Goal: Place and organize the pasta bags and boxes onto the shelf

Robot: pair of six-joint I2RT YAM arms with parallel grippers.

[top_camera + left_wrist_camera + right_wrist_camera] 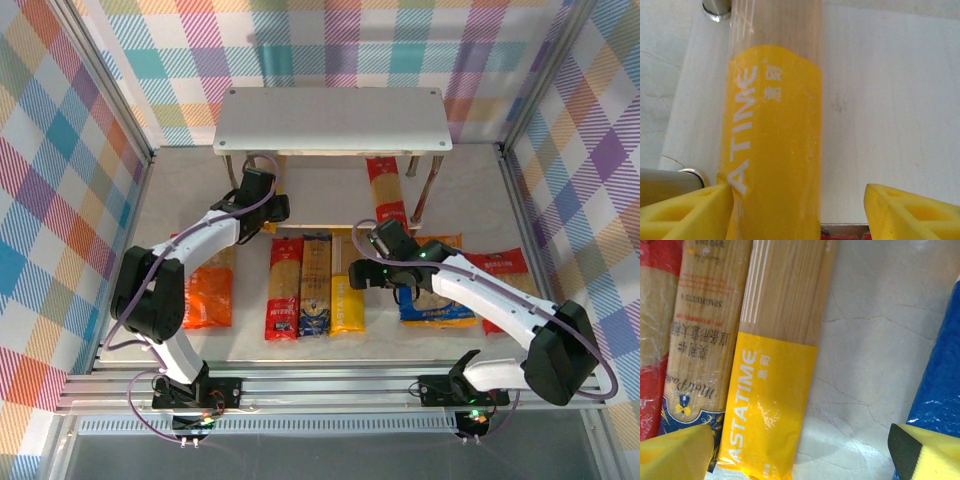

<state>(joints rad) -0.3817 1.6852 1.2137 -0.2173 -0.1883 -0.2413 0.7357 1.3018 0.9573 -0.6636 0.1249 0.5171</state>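
red pack (386, 192): under shelf (332, 120) top | left pincer (274, 207): at shelf's left legs | right pincer (358, 274): over yellow pack (345, 308)

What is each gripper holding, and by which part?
Nothing. Left gripper jaws stand open astride the yellow pack on the lower tier of the shelf; right gripper jaws stand open above the other yellow pack on the table.

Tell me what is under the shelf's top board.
A red spaghetti pack pokes out from under the top board, on the lower tier. Left of it a yellow pack lies there, within the open left gripper. The board covers their far ends.
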